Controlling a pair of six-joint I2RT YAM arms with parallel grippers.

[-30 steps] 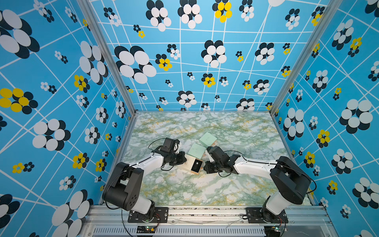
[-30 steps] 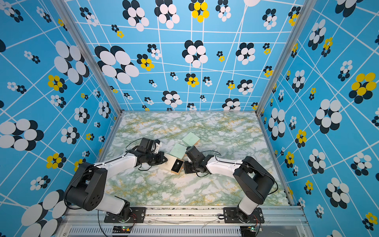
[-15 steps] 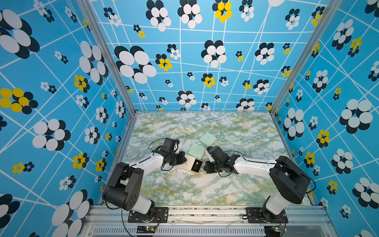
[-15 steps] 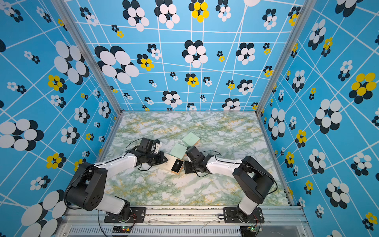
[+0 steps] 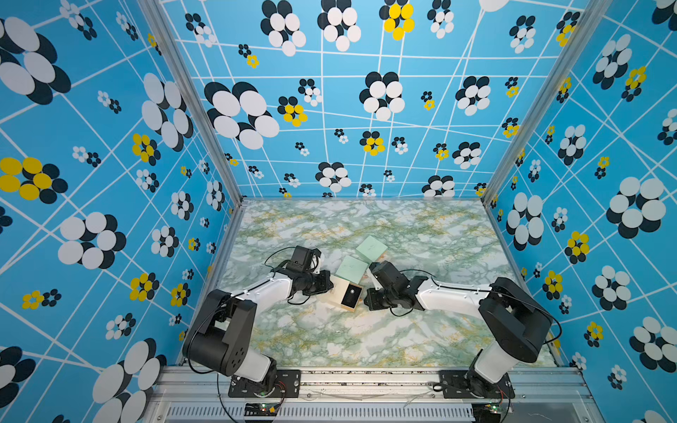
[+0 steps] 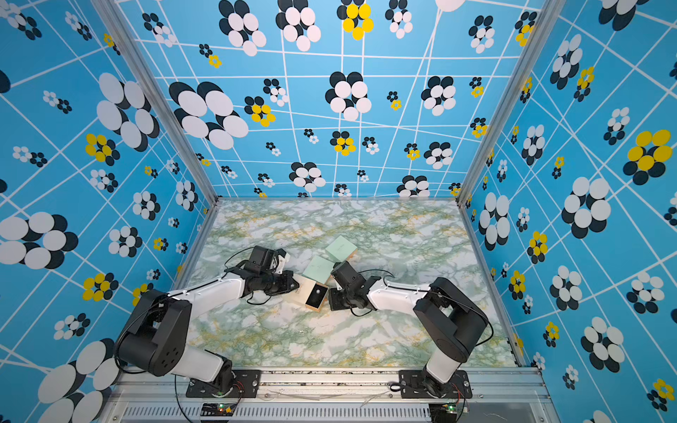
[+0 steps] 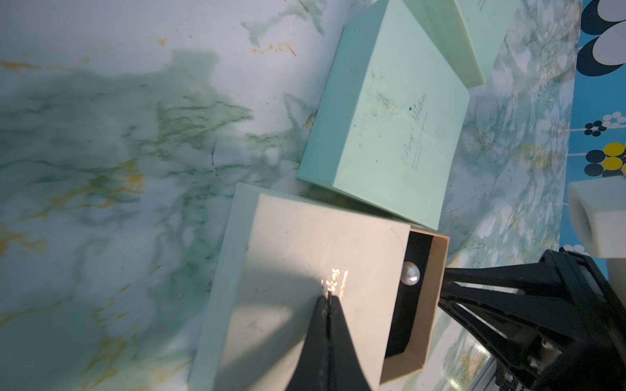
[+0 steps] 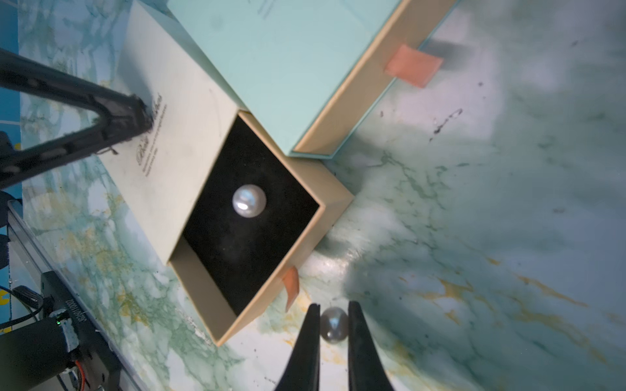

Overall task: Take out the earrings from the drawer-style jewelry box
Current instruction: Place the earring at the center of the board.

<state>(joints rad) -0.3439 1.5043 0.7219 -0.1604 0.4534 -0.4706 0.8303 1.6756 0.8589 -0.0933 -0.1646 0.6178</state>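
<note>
left gripper [image 7: 328, 297], pressed together, pins the sleeve [image 7: 305, 243]; right gripper [image 8: 333, 309] pinches one pearl [image 8: 334, 327] just outside the drawer [image 8: 333, 203], likely needing release before the second pearl [image 8: 249, 200] inside.

Quick count: one cream box [image 8: 169, 135], two mint boxes [image 5: 352, 269] [image 5: 371, 249], two pearl earrings [image 8: 249, 200] [image 8: 334, 326], one between the right claw [image 8: 333, 304] tips, one in the open drawer.

I see the table [image 5: 421, 234] marbled white with green and ochre veins; the walls [image 5: 110, 146] are blue, white-lined, with black-white and yellow flowers. The closed box [image 8: 288, 61] is mint. The open sleeve [image 8: 169, 152] is cream, its drawer [image 8: 333, 201] tan, lined black (slightly dusty). The drawer pearl [image 8: 249, 200] gleams silvery white, the outside pearl [image 8: 334, 325] greyer; the pull tab [image 8: 413, 66] is orange.
</note>
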